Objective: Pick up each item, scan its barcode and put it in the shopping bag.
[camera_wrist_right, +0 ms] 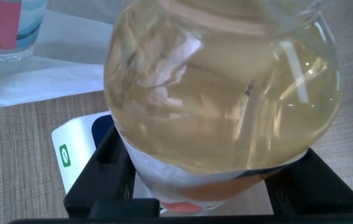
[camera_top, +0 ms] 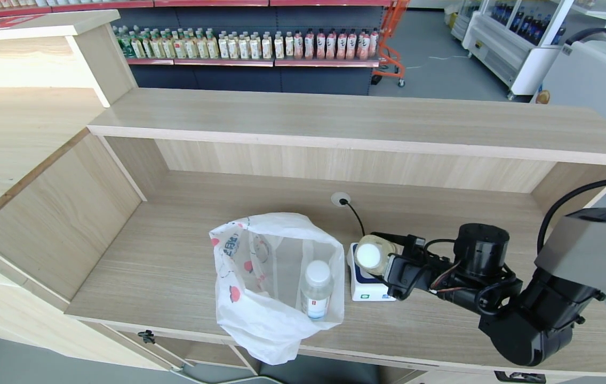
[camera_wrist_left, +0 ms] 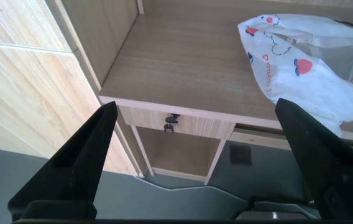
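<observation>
A: Head view: where's the clear plastic bottle of pale yellow drink (camera_top: 369, 256)?
B: Grasped in the right gripper's (camera_top: 391, 264) fingers, above the white box scanner (camera_top: 361, 293) on the wooden tabletop (camera_top: 164, 266), just beside the white plastic shopping bag (camera_top: 260, 309).
A: Pointing?
B: White cap toward the camera, leaning bagward. The long axis is foreshortened and the base is hidden.
A: And the left gripper (camera_wrist_left: 195, 106)?
B: Its fingers (camera_wrist_left: 83, 155) are spread, grasping nothing, near the tabletop's front edge.
</observation>
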Motion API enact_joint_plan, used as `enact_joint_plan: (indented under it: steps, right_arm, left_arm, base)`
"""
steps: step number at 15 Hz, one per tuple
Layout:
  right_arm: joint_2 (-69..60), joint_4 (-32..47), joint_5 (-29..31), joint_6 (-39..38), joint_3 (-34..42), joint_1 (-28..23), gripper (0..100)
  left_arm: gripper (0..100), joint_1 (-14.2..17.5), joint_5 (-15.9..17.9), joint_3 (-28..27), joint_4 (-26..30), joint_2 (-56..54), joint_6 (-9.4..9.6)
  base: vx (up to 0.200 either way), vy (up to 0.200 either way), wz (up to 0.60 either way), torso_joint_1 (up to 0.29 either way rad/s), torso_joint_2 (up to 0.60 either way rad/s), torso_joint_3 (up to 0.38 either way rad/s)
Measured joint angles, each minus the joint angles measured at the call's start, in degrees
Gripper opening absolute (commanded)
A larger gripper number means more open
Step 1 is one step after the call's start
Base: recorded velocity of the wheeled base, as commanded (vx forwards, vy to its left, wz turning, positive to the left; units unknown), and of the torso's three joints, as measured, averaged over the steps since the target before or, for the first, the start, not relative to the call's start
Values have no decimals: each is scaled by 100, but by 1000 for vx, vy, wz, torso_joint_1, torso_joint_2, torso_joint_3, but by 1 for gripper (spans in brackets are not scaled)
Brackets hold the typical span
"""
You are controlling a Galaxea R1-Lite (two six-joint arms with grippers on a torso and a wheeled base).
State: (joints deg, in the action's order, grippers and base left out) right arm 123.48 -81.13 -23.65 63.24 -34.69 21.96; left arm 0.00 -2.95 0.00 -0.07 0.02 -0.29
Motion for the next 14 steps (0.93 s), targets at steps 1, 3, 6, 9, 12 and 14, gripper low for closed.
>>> enact_joint_plan:
  steps: [1,3,6,9,12,14]
  right_arm:
    - [17,-9,-2,23,5,1,0]
    - [37,-11,-2,37,5,1,0]
    - [44,-41,11,37,29,1,0]
    - [4,-464,215,-276,46,89,0]
    - [-306,-585,839,-1682,5,395,0]
    - [-653,-534,1421,-2594,-24,585,0]
  left_arm:
    - [100,0,0,0,0,0,0]
    - [100,0,-2,0,0,0,5]
    - [100,0,-2,0,0,0,0]
    - [100,0,-2,0,0,0,5]
    - [100,0,-2,0,0,0,0]
    - [100,0,-5,0,0,0,2]
  base:
    - [0,0,0,0,0,0]
    - [0,0,0,0,0,0]
    - [0,0,0,0,0,0]
    - [0,0,0,0,0,0]
    - [0,0,0,0,0,0]
    - [0,0,0,0,0,0]
